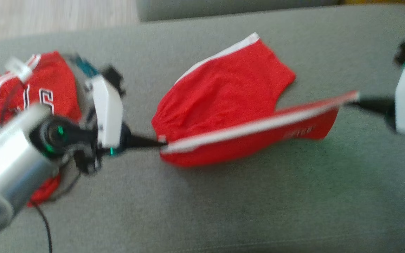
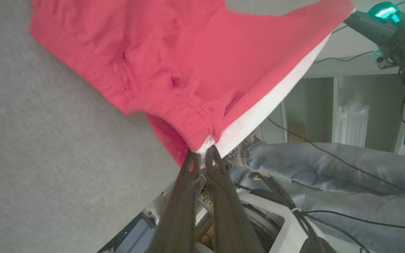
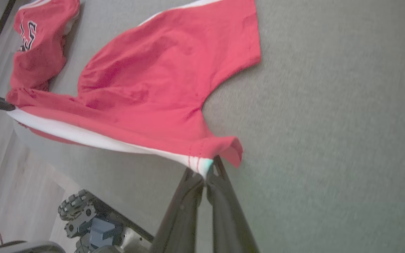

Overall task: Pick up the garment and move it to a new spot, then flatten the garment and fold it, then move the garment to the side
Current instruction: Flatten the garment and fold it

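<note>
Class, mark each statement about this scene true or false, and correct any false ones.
1. The left gripper is shut on a corner of the red shorts with a white side stripe. True.
2. The right gripper hangs open, clear of the shorts. False: it is shut on another corner of them.
3. The shorts rest on a wooden table. False: they rest partly on a grey fabric cushion.
4. A second red garment with lettering lies to the left of the shorts. True.

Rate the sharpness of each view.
Head view: motion-blurred throughout, with the red shorts and their lifted stripe smeared. Left wrist view: the waistband near the fingers is fairly crisp, the grey cushion streaked. Right wrist view: shorts fairly sharp, cushion at right soft.
</note>
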